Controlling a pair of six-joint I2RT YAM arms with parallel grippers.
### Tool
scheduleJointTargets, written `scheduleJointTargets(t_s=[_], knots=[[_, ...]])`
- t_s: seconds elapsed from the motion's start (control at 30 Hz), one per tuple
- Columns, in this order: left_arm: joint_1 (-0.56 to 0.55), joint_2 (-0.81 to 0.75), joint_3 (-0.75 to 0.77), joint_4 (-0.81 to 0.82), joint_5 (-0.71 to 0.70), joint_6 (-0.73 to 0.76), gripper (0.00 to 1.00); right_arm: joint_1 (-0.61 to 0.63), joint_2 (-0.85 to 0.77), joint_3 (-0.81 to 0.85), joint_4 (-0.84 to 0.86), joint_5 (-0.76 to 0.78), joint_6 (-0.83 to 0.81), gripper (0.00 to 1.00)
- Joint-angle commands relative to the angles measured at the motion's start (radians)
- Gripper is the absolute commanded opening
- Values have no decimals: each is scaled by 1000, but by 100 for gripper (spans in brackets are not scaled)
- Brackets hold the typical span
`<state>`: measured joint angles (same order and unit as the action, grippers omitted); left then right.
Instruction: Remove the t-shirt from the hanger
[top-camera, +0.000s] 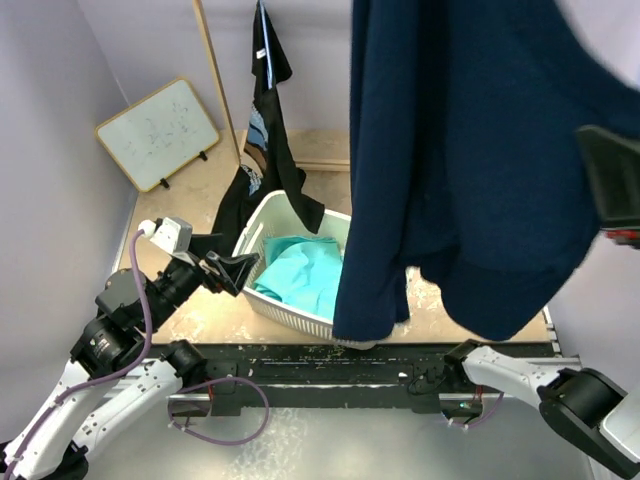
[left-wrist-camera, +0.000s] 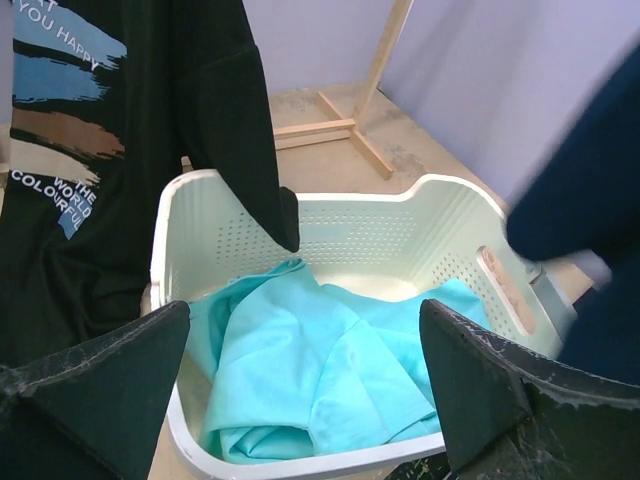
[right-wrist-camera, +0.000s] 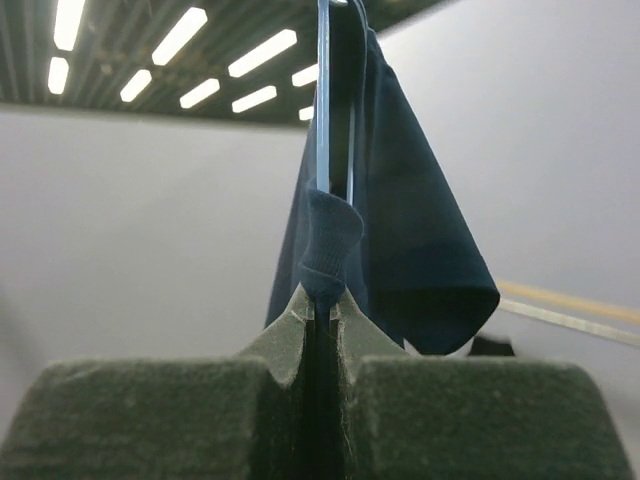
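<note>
A navy t-shirt (top-camera: 470, 150) hangs large and close in the top view, held up high on the right. In the right wrist view my right gripper (right-wrist-camera: 323, 300) is shut on its ribbed collar (right-wrist-camera: 328, 240), and a thin blue hanger (right-wrist-camera: 322, 100) runs up from the collar inside the shirt (right-wrist-camera: 410, 230). My left gripper (top-camera: 238, 270) is open and empty, at the near left rim of the basket, apart from the navy shirt. It also shows in the left wrist view (left-wrist-camera: 305, 390), with both fingers wide apart over the basket.
A white laundry basket (top-camera: 290, 312) holds a turquoise shirt (top-camera: 300, 272); both show in the left wrist view, basket (left-wrist-camera: 330, 205), shirt (left-wrist-camera: 320, 370). A black printed t-shirt (top-camera: 262, 150) hangs from a wooden rack (top-camera: 215, 75) behind it. A whiteboard (top-camera: 158, 133) leans at the back left.
</note>
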<state>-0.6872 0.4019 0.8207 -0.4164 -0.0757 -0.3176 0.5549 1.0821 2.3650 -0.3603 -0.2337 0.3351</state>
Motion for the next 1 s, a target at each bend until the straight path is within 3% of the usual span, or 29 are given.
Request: scheduleJointTargets(t_s=[0.0,0.1,0.2,0.57,0.77,0.97], knots=[[7,-18,4,58,32,23,99,-1,-6,-209,-8,-22,26,0],[7,-47,16,46,53,34,99,-1,-15,-291,-33,-19,-3,0],[6,-69,34,23,59,35,99,-1,10,-260,-55,11,-38,0],[7,-89,3,25,57,6,100,-2,253,225,-106,8,-43,0],[7,-71,6,21,62,10,100,-2,172,166,16,88,-58,0],[6,-62,1,38,69,10,100,-1,150,107,-20,118,-98,0]])
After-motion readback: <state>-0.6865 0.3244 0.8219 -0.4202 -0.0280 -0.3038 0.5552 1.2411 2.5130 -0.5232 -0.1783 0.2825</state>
